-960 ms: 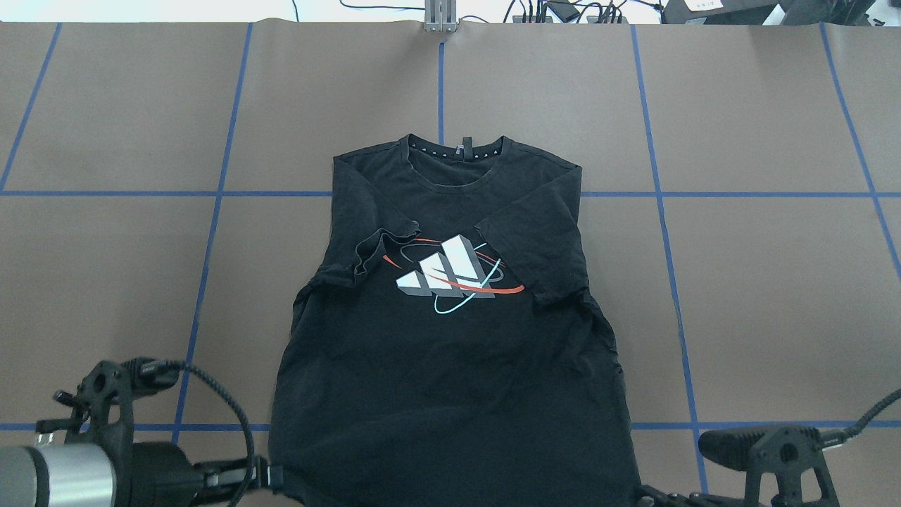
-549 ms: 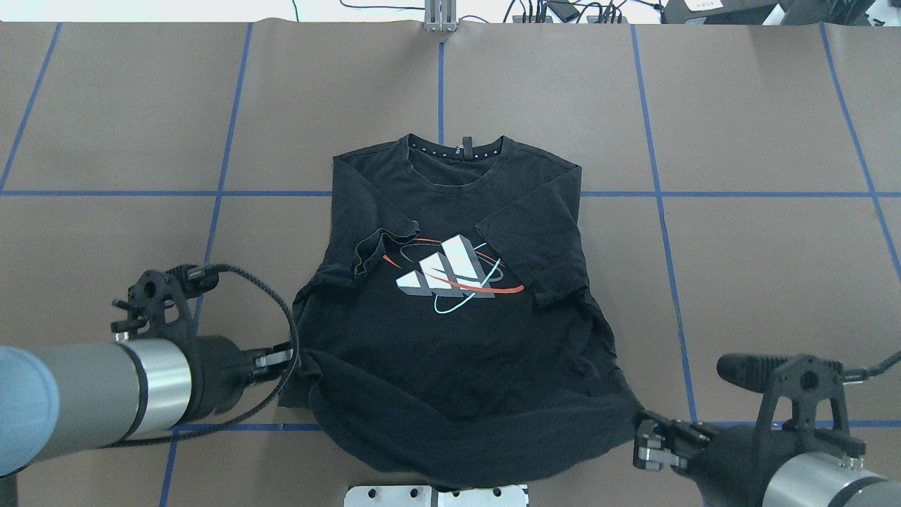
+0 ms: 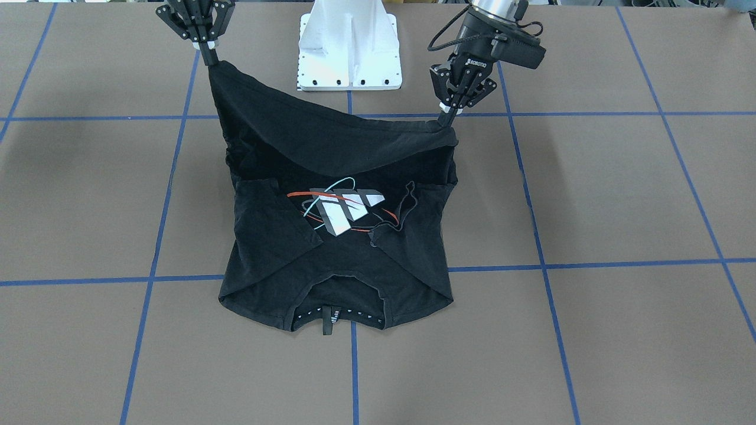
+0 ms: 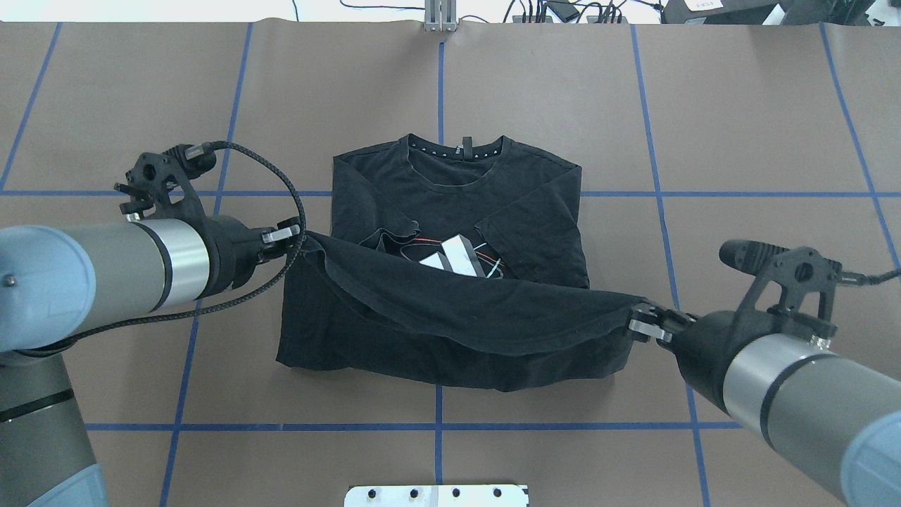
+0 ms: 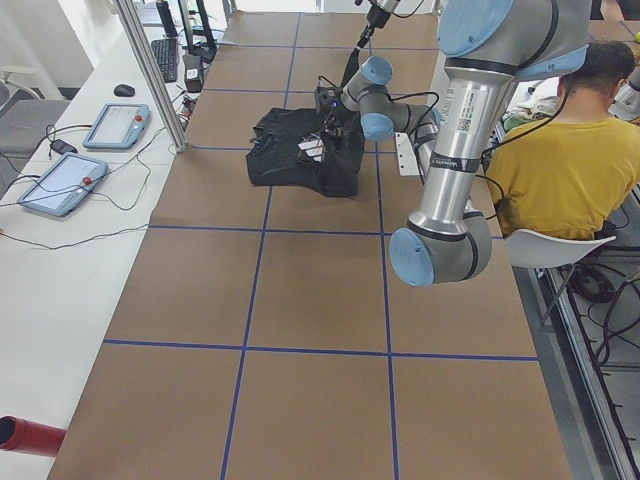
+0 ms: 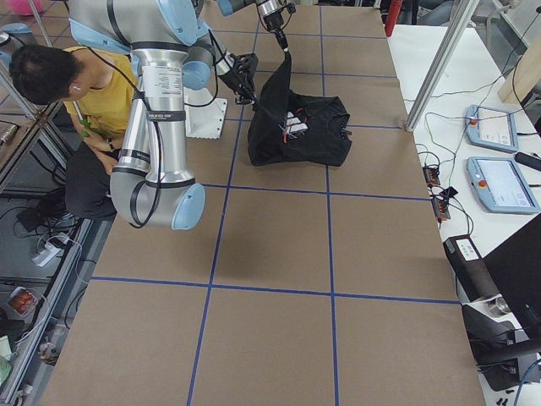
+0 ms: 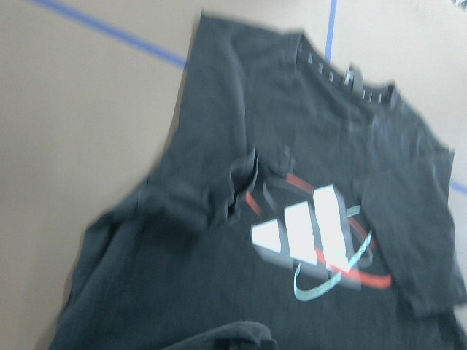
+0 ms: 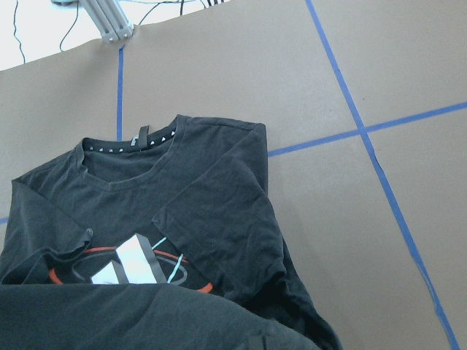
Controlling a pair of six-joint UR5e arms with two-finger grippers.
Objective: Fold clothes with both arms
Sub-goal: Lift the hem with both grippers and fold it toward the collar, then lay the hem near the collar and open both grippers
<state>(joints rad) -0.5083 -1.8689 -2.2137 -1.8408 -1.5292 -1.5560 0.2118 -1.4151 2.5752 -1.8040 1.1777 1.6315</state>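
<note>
Far ahead along T-shirt (image 4: 457, 176) long axis: collar (image 4: 456, 151); lifted hem (image 4: 493, 303) pinched at corners by left gripper (image 4: 295, 236) and right gripper (image 4: 637, 322), right nearer.

Even bright light; left-wrist view perhaps motion-blurred

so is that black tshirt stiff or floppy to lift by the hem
Probably floppy: the T-shirt sags in a curve between the left gripper and the right gripper. Likely light, since two small corner pinches hold its hem up. The loose folded-in sleeves may shift.
</note>
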